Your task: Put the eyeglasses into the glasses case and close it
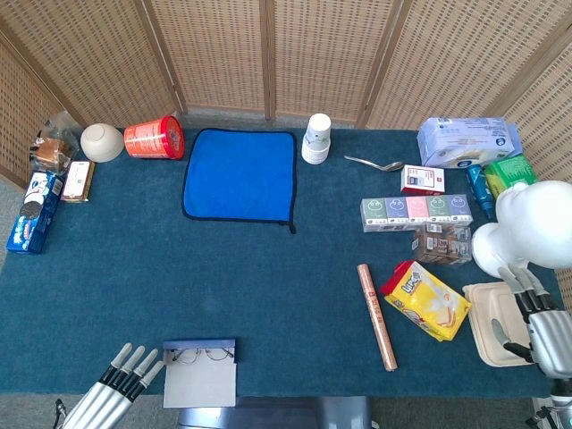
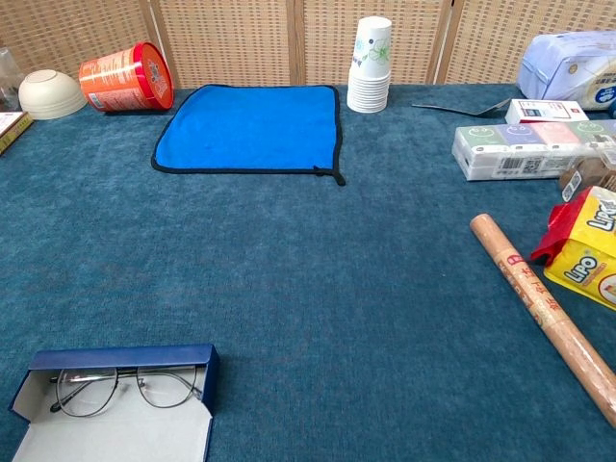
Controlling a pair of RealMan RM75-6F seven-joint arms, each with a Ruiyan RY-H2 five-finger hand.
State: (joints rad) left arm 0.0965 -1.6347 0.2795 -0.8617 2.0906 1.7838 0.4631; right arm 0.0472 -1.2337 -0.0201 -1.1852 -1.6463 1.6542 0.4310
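The glasses case [image 2: 115,404] lies open at the near left edge of the table [image 2: 318,289], a flat rectangular box with a navy shell and a pale grey lining, its lid folded flat toward the robot; inside its far half rest the eyeglasses [image 2: 125,388], thin dark wire frames with 2 round lenses, lying lenses-up along the navy wall. The left robot hand [image 1: 121,384] sits just left of the case at the table's near edge, its slim white-and-black fingers [image 1: 134,362] stretched straight and slightly apart, holding nothing and not touching the case. The right robot hand [image 1: 547,329], metallic grey below a glossy white rounded object, hangs at the far right beside a cream moulded tray [image 1: 493,322]; its fingers point up the frame, spread and empty. The table wears a dark teal, short-pile felt. Further back lie a bright blue cloth [image 2: 252,127] with black stitched edging, a stack of paper cups [image 2: 371,65], a red tin [image 2: 125,75] on its side, a cream bowl [image 2: 50,93], a brown cardboard tube [image 2: 544,313] and a crinkly yellow snack bag [image 2: 587,255]
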